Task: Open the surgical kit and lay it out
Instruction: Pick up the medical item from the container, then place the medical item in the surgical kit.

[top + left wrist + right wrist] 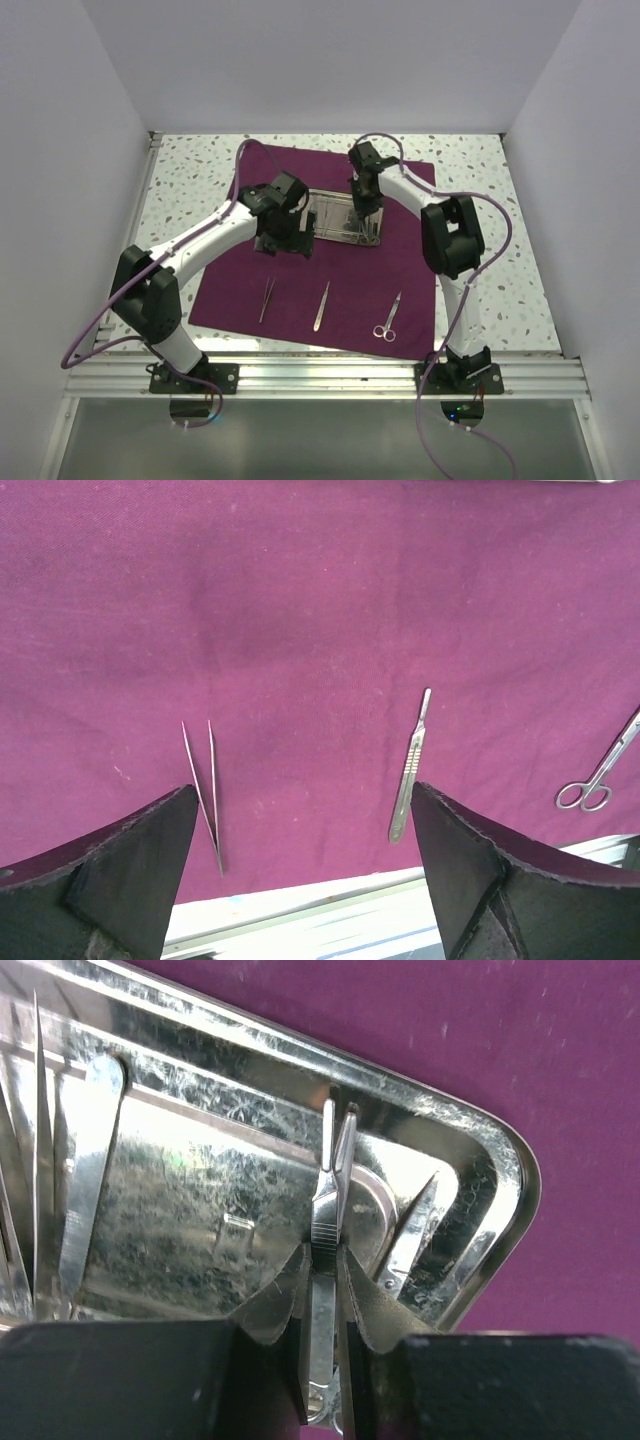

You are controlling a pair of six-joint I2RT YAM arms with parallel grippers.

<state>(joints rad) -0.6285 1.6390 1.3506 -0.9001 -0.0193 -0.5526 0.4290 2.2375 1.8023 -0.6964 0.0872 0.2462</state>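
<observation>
My right gripper (322,1260) clamps a thin steel instrument (326,1210) inside the shiny rectangular steel tray (470,1130). My left gripper (302,792) gapes wide at the tray's left. The tray sits on the dark purple cloth wrap (300,600), and thin steel tweezers (267,298) lie on the tray's near side.

loc: lab test cell | evid: white walls (60,150), speckled tabletop (190,180), alu rail (330,378)

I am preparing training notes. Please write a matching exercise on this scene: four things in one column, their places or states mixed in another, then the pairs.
1 tweezers
2 scissors
3 left hand
4 right hand

a shut on an instrument in the tray
b left end of the row on the cloth
c open above the cloth
d right end of the row

Pairs: 1-b, 2-d, 3-c, 4-a
</observation>
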